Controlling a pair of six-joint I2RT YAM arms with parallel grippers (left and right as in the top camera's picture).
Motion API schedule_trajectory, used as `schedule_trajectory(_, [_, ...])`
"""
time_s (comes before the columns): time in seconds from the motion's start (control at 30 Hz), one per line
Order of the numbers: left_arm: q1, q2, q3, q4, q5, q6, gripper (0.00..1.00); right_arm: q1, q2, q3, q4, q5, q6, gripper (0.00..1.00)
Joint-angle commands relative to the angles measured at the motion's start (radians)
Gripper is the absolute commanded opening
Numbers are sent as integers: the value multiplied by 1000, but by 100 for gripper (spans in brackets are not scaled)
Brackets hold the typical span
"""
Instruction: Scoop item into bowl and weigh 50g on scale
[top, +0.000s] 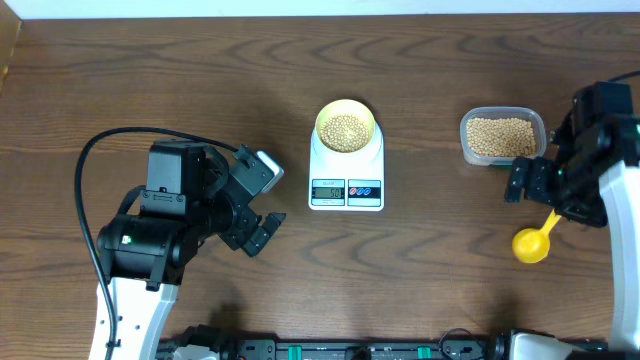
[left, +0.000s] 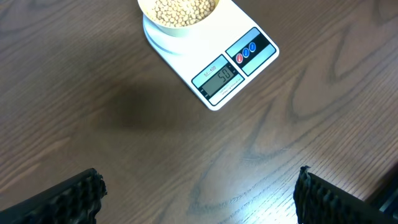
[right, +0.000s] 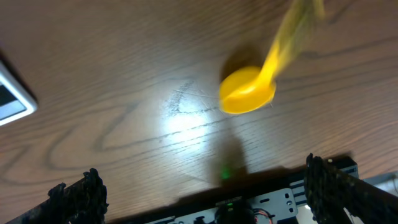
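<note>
left pincer (left: 199, 193): jaws wide open, nothing between them, touching nothing, hovering over bare bench (top: 150, 80) just near-left of the scale (top: 345, 165). right pincer (right: 204, 183): jaws also wide apart, nothing clamped. yellow spoon (top: 530, 245) sits on the bench beside it, scoop end near-left, handle running far-right toward the pincer; wrist view is blurred, so can't tell if the handle tip touches a finger. scale is mid-bench, long axis near-far, lcd and button panel at the near end; digits look like 50. bowl (top: 319, 128) sits upright on the far end of the scale, beans (top: 346, 130) inside. clear tub (top: 463, 135) with more beans is to the right of the scale, well apart from it.
</note>
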Motion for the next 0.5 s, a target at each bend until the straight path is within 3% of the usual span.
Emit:
schedule_trajectory(0.0, [5,0,19,-2,-2,18,99,42,-21,6,3,-114,24,99])
schedule_trajectory(0.1, [5,0,19,-2,-2,17,99,90,-19,6,33,-288,-27,99])
schedule_trajectory(0.2, [5,0,19,-2,-2,17,99,154,-19,6,171,-396,-35,99])
schedule_trajectory(0.33, [5,0,19,-2,-2,17,99,263,-21,6,488,-394,-3,99])
schedule_trajectory(0.47, [5,0,19,-2,-2,17,99,303,-21,6,671,-393,53,99])
